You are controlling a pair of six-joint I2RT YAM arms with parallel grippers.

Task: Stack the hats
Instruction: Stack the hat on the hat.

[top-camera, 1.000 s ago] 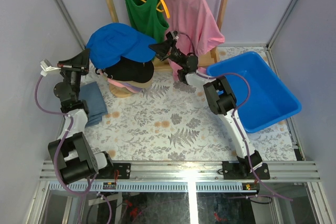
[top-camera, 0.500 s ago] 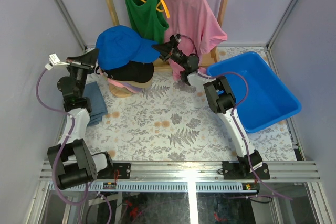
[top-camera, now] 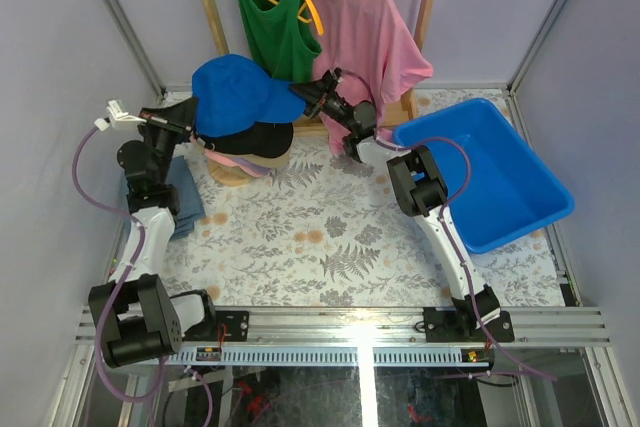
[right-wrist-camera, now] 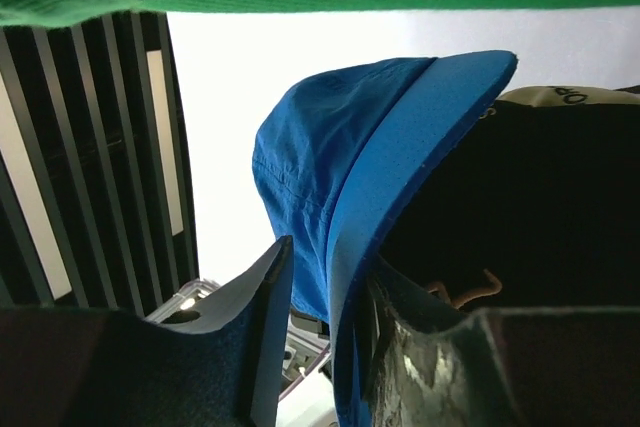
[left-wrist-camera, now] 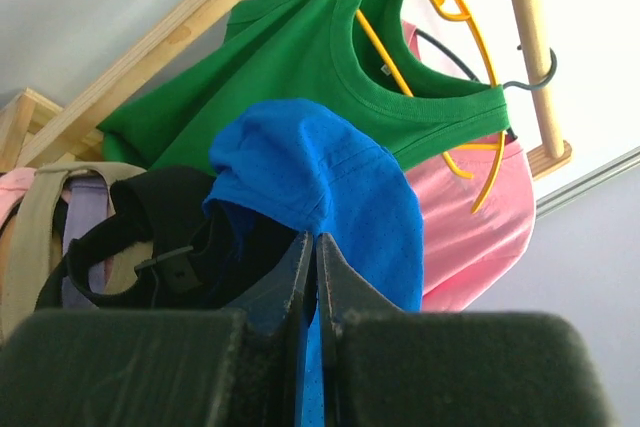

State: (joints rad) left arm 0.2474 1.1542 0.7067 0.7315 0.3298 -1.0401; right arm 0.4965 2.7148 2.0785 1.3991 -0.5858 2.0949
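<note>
left gripper pinched shut on the back edge of the bright blue cap. right gripper part-open, brim loose between its jaws. Cap sits atop black cap on the stack. Step looks like final placement. Next: left lets go, both back off without dragging it.

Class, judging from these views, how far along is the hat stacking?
Done: the black cap sits atop the pink cap and others. In hand: the blue cap, pinched by the left gripper, its brim between parted jaws of the right gripper, over the pile. Left: settling it and letting go.
</note>
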